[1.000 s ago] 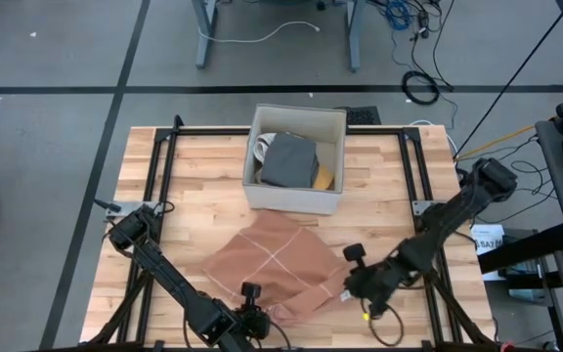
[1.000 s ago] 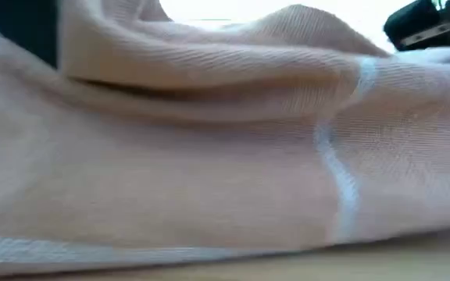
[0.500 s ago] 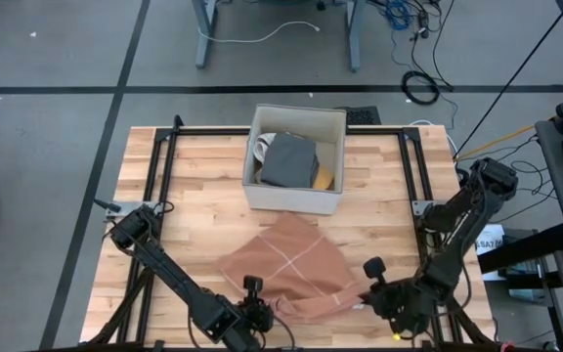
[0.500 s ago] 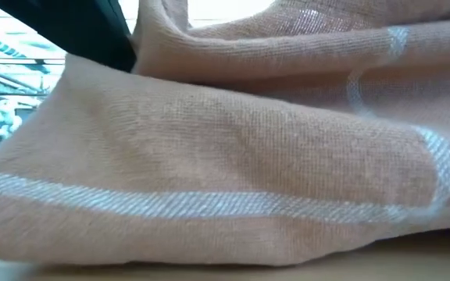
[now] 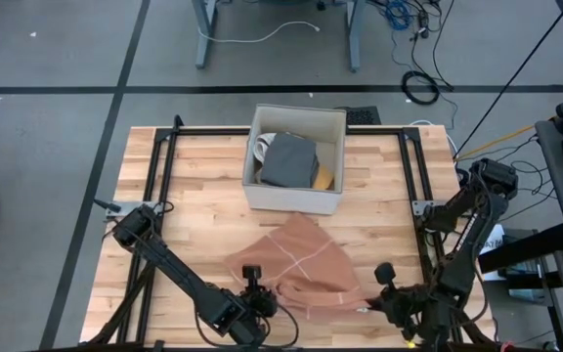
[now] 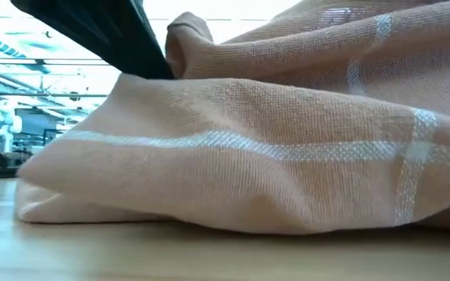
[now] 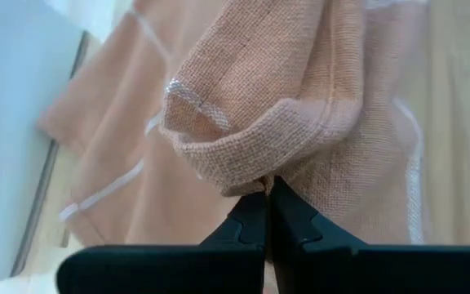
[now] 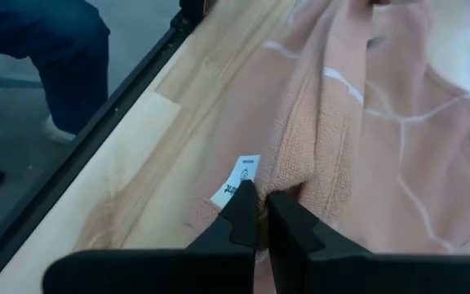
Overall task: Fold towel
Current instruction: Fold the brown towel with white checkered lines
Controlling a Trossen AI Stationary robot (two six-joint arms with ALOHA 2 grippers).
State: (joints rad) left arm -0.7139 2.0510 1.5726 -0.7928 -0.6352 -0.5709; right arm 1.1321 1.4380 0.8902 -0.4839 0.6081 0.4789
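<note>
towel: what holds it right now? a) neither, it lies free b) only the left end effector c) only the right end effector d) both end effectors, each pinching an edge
d: the left end effector and the right end effector each sit shut on a fold of the towel at the table's near edge.

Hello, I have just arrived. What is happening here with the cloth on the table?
A two-armed robot is folding a peach towel on the wooden table. The left end effector is shut on one towel edge, and the right end effector is shut on another edge, beside its white label. Both are at the table's near side. The towel is bunched, not yet folded. A box of other cloths stands behind it.
</note>
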